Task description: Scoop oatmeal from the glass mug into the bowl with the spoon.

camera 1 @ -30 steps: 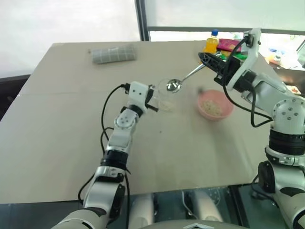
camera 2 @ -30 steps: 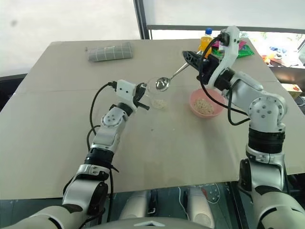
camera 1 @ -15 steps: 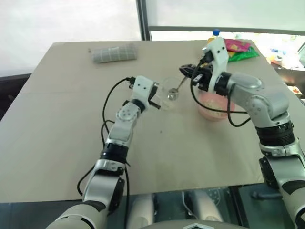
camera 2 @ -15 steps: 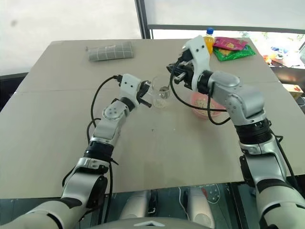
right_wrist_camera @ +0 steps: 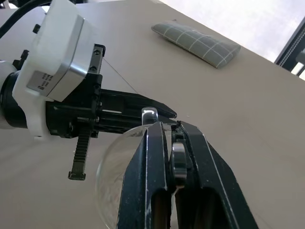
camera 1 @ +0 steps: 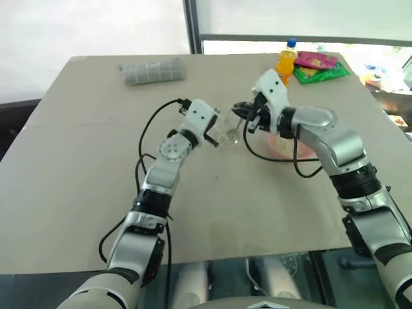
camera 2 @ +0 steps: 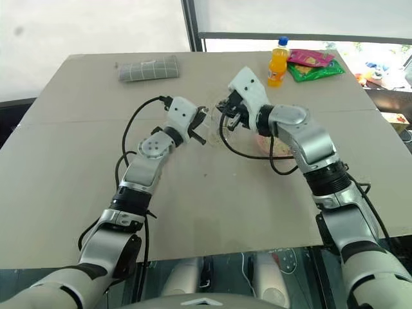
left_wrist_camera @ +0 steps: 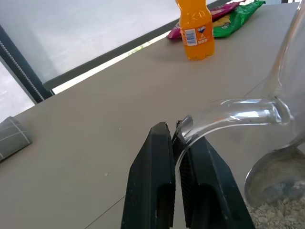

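Oatmeal [left_wrist_camera: 281, 210]: pale flakes at bottom of glass mug [camera 1: 226, 132], mid-bench, spoon [left_wrist_camera: 274, 179] bowl resting just above them.
Left claw [left_wrist_camera: 176, 143]: pinched together on the mug's clear handle, steadying it.
Right claw [right_wrist_camera: 174, 143]: clamped on the spoon handle, over the mug rim.
Bowl [camera 1: 286, 148]: pink, just right of mug, partly behind right forearm.
Bench [camera 1: 77, 180]: tan; folded grey cloth [camera 1: 153, 71] far left, orange drink bottle [camera 1: 286, 58] and snack packets [camera 1: 322, 64] far right.
Step advice: dig under flakes, lift level, keep mug pinned.
Change: a second ago the spoon hung above the rim; now it is down inside, right arm swung in.
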`<state>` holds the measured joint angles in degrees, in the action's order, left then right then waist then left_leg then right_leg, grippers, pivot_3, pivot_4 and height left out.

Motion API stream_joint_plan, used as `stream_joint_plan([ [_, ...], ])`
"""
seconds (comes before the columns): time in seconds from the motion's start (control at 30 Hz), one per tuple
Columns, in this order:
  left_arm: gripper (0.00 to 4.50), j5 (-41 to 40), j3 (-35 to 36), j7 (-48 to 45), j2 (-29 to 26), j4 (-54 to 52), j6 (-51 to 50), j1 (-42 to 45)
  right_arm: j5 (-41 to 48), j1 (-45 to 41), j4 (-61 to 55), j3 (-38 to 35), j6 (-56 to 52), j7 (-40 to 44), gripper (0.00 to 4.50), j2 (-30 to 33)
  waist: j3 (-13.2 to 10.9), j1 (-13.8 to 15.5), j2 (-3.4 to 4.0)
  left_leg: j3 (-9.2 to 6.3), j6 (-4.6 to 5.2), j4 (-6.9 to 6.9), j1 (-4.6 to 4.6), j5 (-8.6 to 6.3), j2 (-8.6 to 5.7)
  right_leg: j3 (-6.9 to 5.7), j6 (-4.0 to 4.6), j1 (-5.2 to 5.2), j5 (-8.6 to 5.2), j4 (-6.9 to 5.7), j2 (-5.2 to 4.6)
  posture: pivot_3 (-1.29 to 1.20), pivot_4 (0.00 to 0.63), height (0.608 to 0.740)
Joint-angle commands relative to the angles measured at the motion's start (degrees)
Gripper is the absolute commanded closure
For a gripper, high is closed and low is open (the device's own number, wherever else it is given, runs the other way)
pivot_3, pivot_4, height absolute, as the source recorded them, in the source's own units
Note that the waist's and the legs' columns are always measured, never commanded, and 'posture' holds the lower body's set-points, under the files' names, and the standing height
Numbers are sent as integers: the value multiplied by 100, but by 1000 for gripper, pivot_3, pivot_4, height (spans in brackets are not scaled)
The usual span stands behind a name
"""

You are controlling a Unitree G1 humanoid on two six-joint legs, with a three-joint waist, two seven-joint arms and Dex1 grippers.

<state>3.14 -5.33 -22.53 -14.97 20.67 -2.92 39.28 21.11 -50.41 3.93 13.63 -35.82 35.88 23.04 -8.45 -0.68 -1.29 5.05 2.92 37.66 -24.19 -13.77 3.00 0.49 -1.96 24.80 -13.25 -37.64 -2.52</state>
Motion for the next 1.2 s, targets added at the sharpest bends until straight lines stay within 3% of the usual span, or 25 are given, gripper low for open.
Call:
stream_joint_plan([
  [0.03, 4440, -7, 14, -23, -28, -397, 46, 182, 320, 96, -124, -308, -719, 22, 4500, -146, 0, 0, 0, 0, 0, 1, 0, 0, 1, 0, 0, 0, 0, -3, 0, 0, 150, 740],
  [0.27, 4440, -22, 16, -53, 34, -307, 54, 306, 1082, 139, -35, -1401, -2182, -677, 4500, -834, 0, 1, 0, 1, 0, 7, -1, 0, 1, -4, 0, 0, 0, -8, 0, 0, 150, 740],
  [0.43, 4440, -43, 23, -14, 146, -16, 337, 163, 1674, -321, 359, -2880, -2954, -1687, 4500, -1356, -1, 0, 2, 3, -1, 8, -2, 1, 2, -5, 0, 0, 0, -12, -1, 0, 150, 740],
  [0.67, 4440, -75, 95, 188, 375, 321, 693, -114, 2318, -801, 520, -4230, -3764, -2562, 4500, -1411, -2, 0, 3, 4, -5, 8, -22, 3, 6, -13, 0, 12, 1, -9, -6, 0, 150, 740],
  [1.2, 4440, -253, 274, 402, 845, 1097, 1168, -15, 2867, -1005, 75, -4965, -4359, -3334, 4500, -917, -1, 18, 4, -26, 4, 66, -55, -1, -18, -39, -22, 6, 14, -15, -15, 0, 150, 740],
])
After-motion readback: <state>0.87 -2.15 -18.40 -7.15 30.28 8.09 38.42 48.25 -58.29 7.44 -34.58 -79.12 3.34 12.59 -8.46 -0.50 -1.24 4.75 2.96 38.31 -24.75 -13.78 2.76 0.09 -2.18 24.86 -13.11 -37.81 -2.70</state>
